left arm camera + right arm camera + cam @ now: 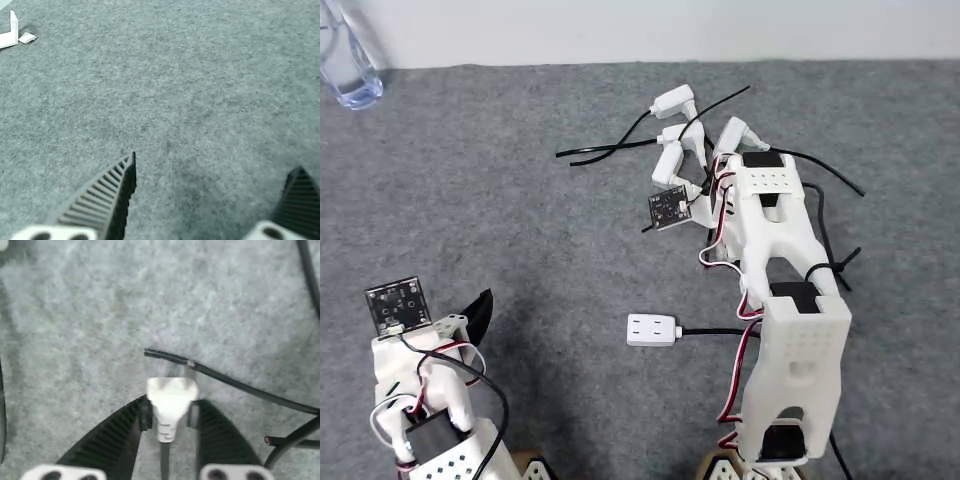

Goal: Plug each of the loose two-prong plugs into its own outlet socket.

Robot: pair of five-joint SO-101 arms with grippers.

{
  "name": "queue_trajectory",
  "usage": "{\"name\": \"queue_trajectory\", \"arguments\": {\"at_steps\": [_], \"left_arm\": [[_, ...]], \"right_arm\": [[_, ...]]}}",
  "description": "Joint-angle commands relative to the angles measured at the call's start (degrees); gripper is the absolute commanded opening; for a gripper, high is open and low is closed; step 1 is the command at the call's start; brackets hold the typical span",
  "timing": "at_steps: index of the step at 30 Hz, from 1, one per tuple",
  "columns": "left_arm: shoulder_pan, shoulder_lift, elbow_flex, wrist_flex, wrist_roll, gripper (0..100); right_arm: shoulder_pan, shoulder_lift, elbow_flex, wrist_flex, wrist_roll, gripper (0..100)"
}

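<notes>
In the right wrist view a white two-prong plug (pixel 170 401) sits between the black fingers (pixel 125 432) of my right gripper (pixel 170 412), which is shut on it just above the grey carpet. From the high view this gripper (pixel 716 166) is at the far centre, among several loose white plugs (pixel 673 100) with black cords. The white outlet socket strip (pixel 652 329) lies nearer, at the middle. My left gripper (pixel 215 187) stands open over bare carpet, at the near left in the high view (pixel 475 312).
Cut black cords (pixel 235 382) trail across the carpet beside the held plug. The strip's own cord (pixel 715 330) runs toward the right arm's base. A clear bottle (pixel 350 70) stands at the far left corner. A small white piece (pixel 10 34) lies off the left gripper.
</notes>
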Motion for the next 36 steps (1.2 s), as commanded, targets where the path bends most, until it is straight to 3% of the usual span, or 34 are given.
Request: {"name": "queue_trajectory", "arguments": {"at_steps": [1, 12, 20, 26, 36], "left_arm": [[0.26, -0.26, -0.48, 0.18, -0.44, 43], [0.26, -0.26, -0.48, 0.18, -0.44, 43], [0.26, -0.26, -0.48, 0.18, -0.44, 43], [0.26, -0.26, -0.48, 0.18, -0.44, 43], [0.26, -0.26, -0.48, 0.18, -0.44, 43]], "right_arm": [[0.22, -0.48, -2.37, 1.1, 1.76, 0.7], [-0.75, 5.14, -1.76, 0.66, 2.64, 0.9], [-2.33, 6.02, -3.43, 0.4, -3.25, 1.8], [-2.51, 6.02, -3.52, 0.48, -3.6, 9.5], [-3.38, 5.93, -3.6, 1.1, -3.6, 10.0]]}}
